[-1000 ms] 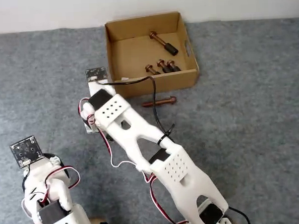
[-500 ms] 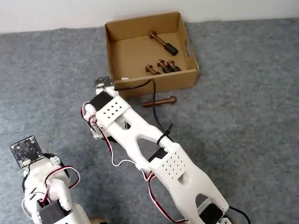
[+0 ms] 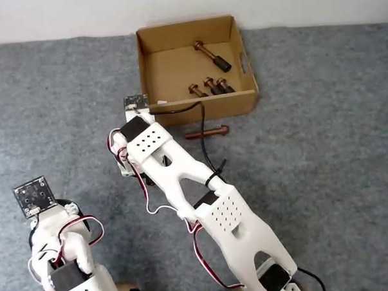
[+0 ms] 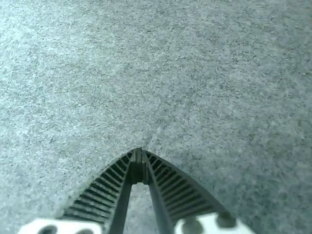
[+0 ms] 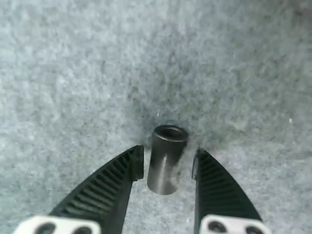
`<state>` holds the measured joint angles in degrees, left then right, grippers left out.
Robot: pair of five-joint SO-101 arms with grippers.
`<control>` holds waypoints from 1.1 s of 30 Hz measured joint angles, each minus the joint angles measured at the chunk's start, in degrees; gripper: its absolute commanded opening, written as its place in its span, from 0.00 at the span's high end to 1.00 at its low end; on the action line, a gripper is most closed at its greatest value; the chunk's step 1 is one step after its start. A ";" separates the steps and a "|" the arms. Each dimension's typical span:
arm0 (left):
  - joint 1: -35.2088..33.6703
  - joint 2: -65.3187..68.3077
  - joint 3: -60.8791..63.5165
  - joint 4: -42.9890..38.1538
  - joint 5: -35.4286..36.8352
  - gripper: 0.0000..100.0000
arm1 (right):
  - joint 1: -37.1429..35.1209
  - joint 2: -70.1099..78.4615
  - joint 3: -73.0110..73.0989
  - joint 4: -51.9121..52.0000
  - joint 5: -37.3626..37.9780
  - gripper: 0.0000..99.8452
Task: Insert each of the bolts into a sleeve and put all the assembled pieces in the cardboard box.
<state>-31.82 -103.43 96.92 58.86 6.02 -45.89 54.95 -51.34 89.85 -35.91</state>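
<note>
A dark metal sleeve [image 5: 166, 165] lies on its side on the grey carpet between the fingers of my right gripper [image 5: 168, 152]. The gripper is open, with a small gap on each side of the sleeve. In the high view the right arm [image 3: 149, 144] stretches to the front left corner of the cardboard box [image 3: 153, 70] and covers the sleeve. A copper bolt [image 3: 206, 132] lies on the carpet just in front of the box. Inside the box lie a bolt with a sleeve on it [image 3: 211, 56] and three more pieces [image 3: 209, 87]. My left gripper [image 4: 139, 152] is shut over bare carpet.
The left arm [image 3: 57, 248] is folded back at the near left of the table. Grey carpet spreads open to the right of the box and on the far left. A black cable [image 3: 203, 142] runs along the right arm close to the loose bolt.
The right arm's wrist has shifted a little to the right, nearer the box's front corner. The left arm, the loose bolt and the pieces in the box have stayed put.
</note>
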 measured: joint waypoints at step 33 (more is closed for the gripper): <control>2.11 0.00 0.00 0.70 0.00 0.99 | 2.46 -16.88 -0.18 10.46 0.09 0.99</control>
<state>-29.71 -103.43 96.92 59.56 6.02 -43.43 38.07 -51.52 100.31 -35.82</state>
